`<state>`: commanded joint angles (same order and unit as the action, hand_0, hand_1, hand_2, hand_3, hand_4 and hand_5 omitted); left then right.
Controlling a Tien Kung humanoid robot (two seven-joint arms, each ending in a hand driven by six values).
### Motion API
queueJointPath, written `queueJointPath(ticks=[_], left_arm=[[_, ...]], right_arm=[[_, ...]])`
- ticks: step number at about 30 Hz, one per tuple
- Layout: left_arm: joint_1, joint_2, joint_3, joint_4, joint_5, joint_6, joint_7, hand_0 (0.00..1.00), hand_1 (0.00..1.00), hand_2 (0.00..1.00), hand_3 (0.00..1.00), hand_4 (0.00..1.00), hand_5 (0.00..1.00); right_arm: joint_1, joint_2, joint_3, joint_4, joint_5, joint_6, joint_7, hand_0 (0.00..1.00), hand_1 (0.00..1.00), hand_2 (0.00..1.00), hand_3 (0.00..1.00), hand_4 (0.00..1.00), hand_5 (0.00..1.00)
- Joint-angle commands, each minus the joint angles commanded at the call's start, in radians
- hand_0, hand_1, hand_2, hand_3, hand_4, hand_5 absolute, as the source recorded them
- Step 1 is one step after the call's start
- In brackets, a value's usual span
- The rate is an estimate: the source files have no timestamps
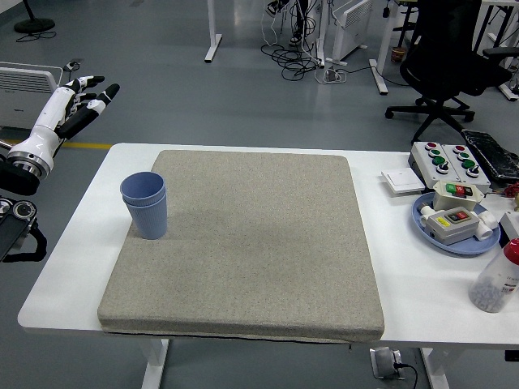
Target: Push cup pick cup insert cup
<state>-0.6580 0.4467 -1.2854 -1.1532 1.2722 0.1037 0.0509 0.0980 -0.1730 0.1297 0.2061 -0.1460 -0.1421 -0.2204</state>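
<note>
Head view: two nested blue plastic cups (144,205) stand upright on the grey fabric mat (251,243), left of centre; the white left hand (75,107), fingers spread and empty, hovers upper-left, well apart.
</note>
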Motion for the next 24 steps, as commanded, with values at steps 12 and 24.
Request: queueJointPath(ticks=[12, 24], left_arm=[[0.230, -0.038, -0.193, -0.212, -0.489, 0.041, -0.043, 0.718, 0.755, 0.734, 0.720, 0.608, 0.998], [0.495, -0.151, -0.384, -0.285, -0.544, -0.039, -0.083, 0.741, 0.787, 0.782, 0.741, 0.606, 0.998]], right_arm=[[-0.001, -0.003, -0.003, -0.001, 0.000, -0.002, 0.005, 0.709, 0.628, 0.715, 0.648, 0.258, 0.580], [0.006, -0.005, -0.016, -0.001, 0.011, -0.004, 0.010, 0.708, 0.628, 0.714, 0.648, 0.258, 0.580]])
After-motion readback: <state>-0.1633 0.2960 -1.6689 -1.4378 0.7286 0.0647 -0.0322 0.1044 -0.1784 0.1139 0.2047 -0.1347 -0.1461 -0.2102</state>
